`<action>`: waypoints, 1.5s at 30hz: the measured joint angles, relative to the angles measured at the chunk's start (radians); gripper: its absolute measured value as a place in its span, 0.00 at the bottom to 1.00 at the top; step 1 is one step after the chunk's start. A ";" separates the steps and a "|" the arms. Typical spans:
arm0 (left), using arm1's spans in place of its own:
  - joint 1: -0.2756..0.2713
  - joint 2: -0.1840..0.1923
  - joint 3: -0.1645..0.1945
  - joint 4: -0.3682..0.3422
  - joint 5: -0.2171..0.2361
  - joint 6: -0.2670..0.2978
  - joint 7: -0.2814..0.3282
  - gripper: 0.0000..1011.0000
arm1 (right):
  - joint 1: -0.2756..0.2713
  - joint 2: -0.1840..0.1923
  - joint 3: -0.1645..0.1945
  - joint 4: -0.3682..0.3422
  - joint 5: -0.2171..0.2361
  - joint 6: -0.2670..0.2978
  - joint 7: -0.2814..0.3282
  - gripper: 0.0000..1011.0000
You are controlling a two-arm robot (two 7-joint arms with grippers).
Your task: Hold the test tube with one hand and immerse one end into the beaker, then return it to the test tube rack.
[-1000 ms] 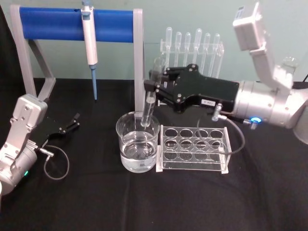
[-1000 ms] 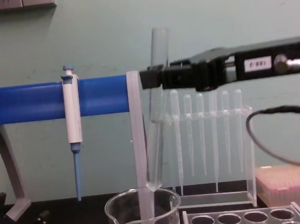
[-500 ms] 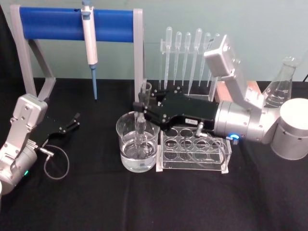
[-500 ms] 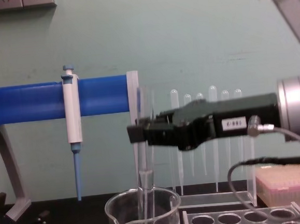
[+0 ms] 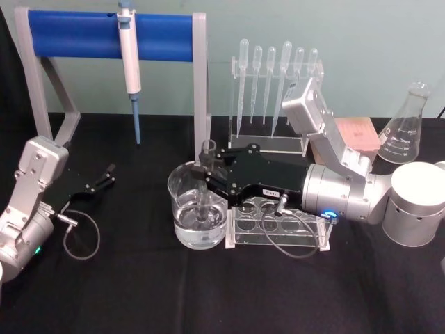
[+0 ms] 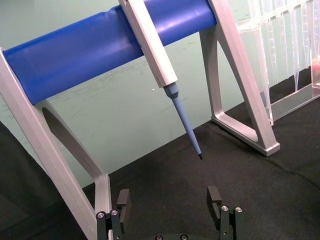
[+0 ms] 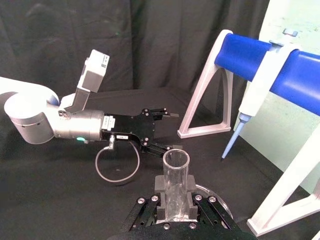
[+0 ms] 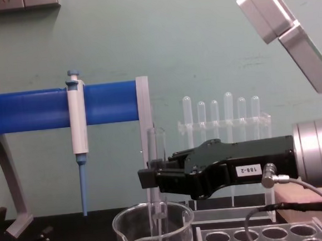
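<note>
Glass tubing is clamped in the right gripper (image 5: 206,172): the test tube (image 5: 206,154) stands nearly upright between its closed fingers, gripped a short way below the open rim. In the right wrist view, the tube (image 7: 175,181) rises straight out of the gripper (image 7: 174,209), with its rim clear of the fingers.

1. Pick-up: complete. The tube is in the grasp, not in the rack.
2. Immersion: in progress or just reached. The beaker (image 5: 182,179) sits directly beneath the fingertips, and the lower part of the tube passes down inside its rim. From the head view, the round end appears to sit in the water. The chest view shows the tube (image 8: 155,146) entering the beaker (image 8: 122,223) below the gripper (image 8: 149,177), but the waterline is cut off there.
3. Return: not yet done. The rack (image 5: 309,235) lies under the gripper's body, just beside the beaker, and its visible holes are vacant.

The left gripper (image 5: 108,174) is parked low on the table (image 5: 208,299), well apart from the right gripper on the far side of the beaker. Its fingers are spread and grasp nothing (image 6: 170,200).
</note>
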 joint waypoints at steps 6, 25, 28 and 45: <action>0.000 0.000 0.000 0.000 0.000 0.000 0.000 0.99 | -0.014 -0.009 0.010 0.009 -0.010 -0.008 -0.006 0.22; 0.000 0.000 0.000 0.000 0.000 0.000 0.000 0.99 | -0.035 -0.029 0.024 0.038 -0.025 0.002 -0.006 0.22; 0.000 0.000 0.000 0.000 0.000 0.000 0.000 0.99 | -0.037 -0.030 0.024 0.040 -0.028 0.004 -0.007 0.22; 0.000 0.000 0.000 0.000 0.000 0.000 0.000 0.99 | -0.043 -0.040 0.025 0.055 -0.045 0.017 -0.008 0.22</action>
